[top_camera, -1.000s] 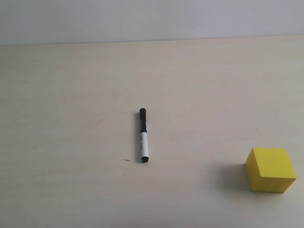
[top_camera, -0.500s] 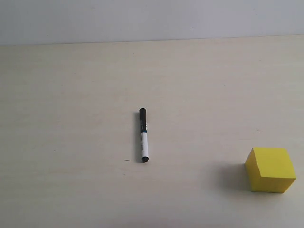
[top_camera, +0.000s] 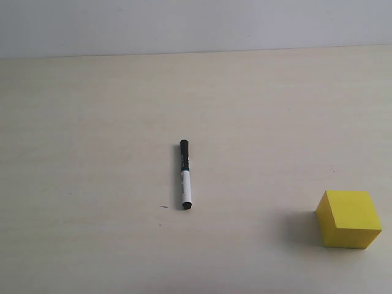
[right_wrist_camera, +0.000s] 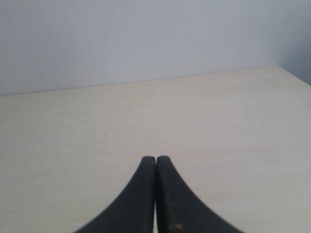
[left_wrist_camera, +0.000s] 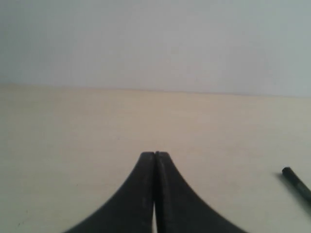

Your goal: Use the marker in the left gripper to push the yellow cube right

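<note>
I see slim white-barrelled marker (top_camera: 185, 175) loose on pale bench (top_camera: 92, 122), matte sharp-edged yellow cube (top_camera: 349, 218) well apart to right. On left gripper (left_wrist_camera: 155, 154) and right gripper (right_wrist_camera: 156, 158), curved black jaws pressed together, empty.

Lab-style robot test bench, going by the staging. A pale wood-grain table (top_camera: 92, 245) fills most of the exterior view, and a plain blank whitish wall (top_camera: 196, 24) runs across the top of the frame. Props are staged on the bare surface: a marker (top_camera: 185, 174) at mid-frame and a yellow cube (top_camera: 349, 218) at lower right, well apart. Both wrist views show the same table and wall. The black left gripper (left_wrist_camera: 154, 153) and right gripper (right_wrist_camera: 156, 158) sit at bottom centre, fingers pressed together. Lighting is flat and even.
</note>
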Robot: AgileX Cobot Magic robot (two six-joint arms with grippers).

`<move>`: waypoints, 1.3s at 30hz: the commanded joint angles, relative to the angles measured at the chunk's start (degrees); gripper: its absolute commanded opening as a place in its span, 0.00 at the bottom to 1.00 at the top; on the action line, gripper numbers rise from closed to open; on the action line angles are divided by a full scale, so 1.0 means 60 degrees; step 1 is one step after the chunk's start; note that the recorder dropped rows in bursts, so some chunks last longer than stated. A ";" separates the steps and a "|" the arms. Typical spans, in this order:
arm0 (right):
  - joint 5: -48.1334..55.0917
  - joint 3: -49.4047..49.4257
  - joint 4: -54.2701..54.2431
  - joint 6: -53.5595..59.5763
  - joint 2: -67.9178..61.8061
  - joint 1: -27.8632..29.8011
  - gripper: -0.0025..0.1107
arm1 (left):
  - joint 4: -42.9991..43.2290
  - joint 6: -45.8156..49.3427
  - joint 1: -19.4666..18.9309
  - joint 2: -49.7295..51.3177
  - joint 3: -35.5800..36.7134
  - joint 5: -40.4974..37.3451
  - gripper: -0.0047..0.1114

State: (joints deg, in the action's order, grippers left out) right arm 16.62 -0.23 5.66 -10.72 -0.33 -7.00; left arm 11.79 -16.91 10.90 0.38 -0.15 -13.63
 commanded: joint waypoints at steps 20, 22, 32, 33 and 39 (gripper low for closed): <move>-0.0074 0.0039 0.0051 0.0012 0.0055 0.0058 0.02 | -0.0095 0.0035 -0.0022 -0.0063 0.0024 -0.1185 0.04; -0.0074 0.0039 0.0051 0.0012 0.0055 0.0058 0.02 | -0.0095 0.0035 -0.0022 -0.0063 0.0024 -0.1185 0.04; -0.0074 0.0039 0.0051 0.0012 0.0055 0.0058 0.02 | -0.0095 0.0035 -0.0022 -0.0063 0.0024 -0.1185 0.04; -0.0074 0.0039 0.0051 0.0012 0.0055 0.0058 0.02 | -0.0095 0.0035 -0.0022 -0.0063 0.0024 -0.1185 0.04; -0.0074 0.0039 0.0051 0.0012 0.0055 0.0058 0.02 | -0.0095 0.0035 -0.0022 -0.0063 0.0024 -0.1185 0.04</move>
State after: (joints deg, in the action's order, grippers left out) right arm 16.62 -0.23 5.66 -10.72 -0.33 -7.00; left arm 11.41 -16.91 10.90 0.38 -0.15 -20.94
